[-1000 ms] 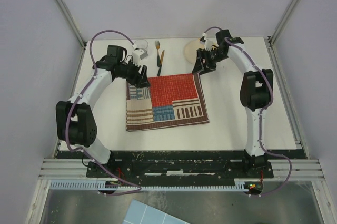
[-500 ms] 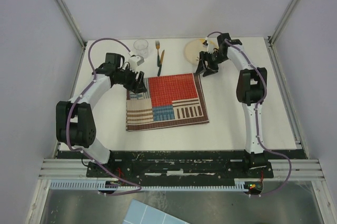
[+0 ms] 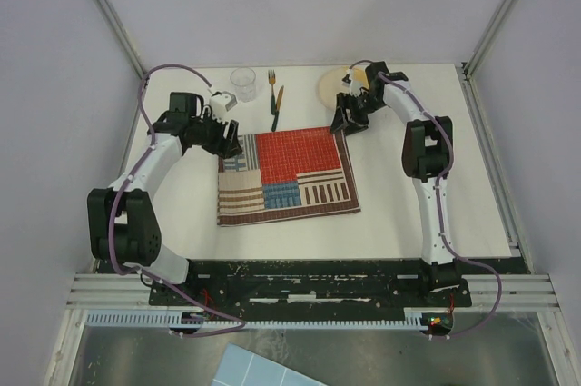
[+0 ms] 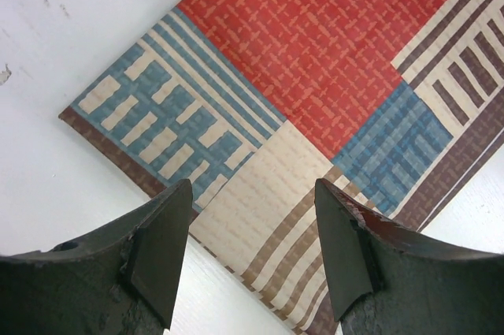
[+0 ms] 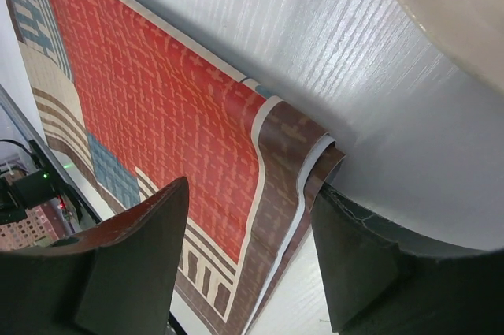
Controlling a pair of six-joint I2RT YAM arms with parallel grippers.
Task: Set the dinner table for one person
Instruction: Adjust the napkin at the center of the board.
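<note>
- Left gripper — jaws wide apart and holding nothing. Its fingers hang over the left edge of the placemat. A blue-striped corner of the mat lies just ahead and to one side of them. They do not touch the cloth.
- Glass — upright beyond the left gripper and near it, on bare tabletop.
- Fork and a second utensil lie side by side past the mat's far edge, between the two grippers.
- The mat lies flat between the arms, except for its far right corner.
- Plate sits just beyond the right gripper.
- Right gripper has its jaws spread wide over the mat's far right corner. That brown corner curls up off the surface right beside one finger. Nothing is pinched.
- Table is white, lies under both grippers and carries everything named.
</note>
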